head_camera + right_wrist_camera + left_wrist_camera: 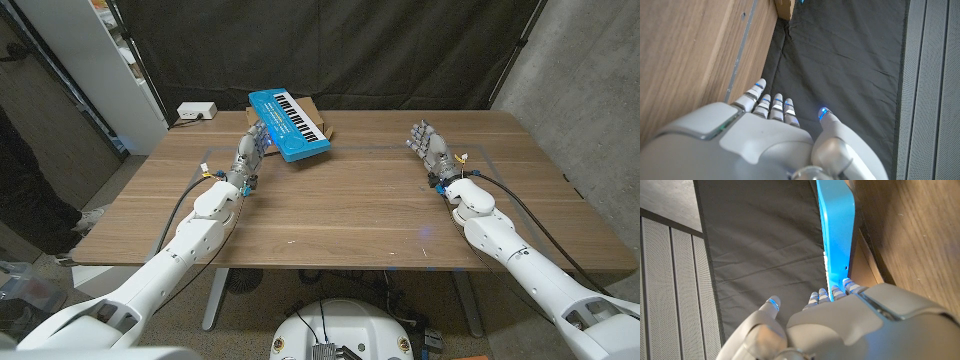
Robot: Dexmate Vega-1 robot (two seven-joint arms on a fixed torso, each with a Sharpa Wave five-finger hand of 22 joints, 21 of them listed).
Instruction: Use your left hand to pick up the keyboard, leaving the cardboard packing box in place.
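A blue toy keyboard (290, 122) lies tilted on a low cardboard box (319, 117) at the table's far edge, left of the middle. My left hand (249, 152) is at the keyboard's left end. In the left wrist view its fingertips (839, 291) touch the blue keyboard (837, 225) at its edge, while the thumb (771, 306) stands apart with nothing against it. The box (863, 255) shows as a brown strip between keyboard and table. My right hand (428, 145) stands far off at the right with spread fingers, holding nothing.
The wooden table (350, 210) stretches bare between my arms. A small white box (196, 111) sits past the far left corner, and a white cabinet (90, 60) stands at the left. A dark curtain (400, 50) hangs behind. The box's corner (785, 7) shows beyond my right hand (770, 135).
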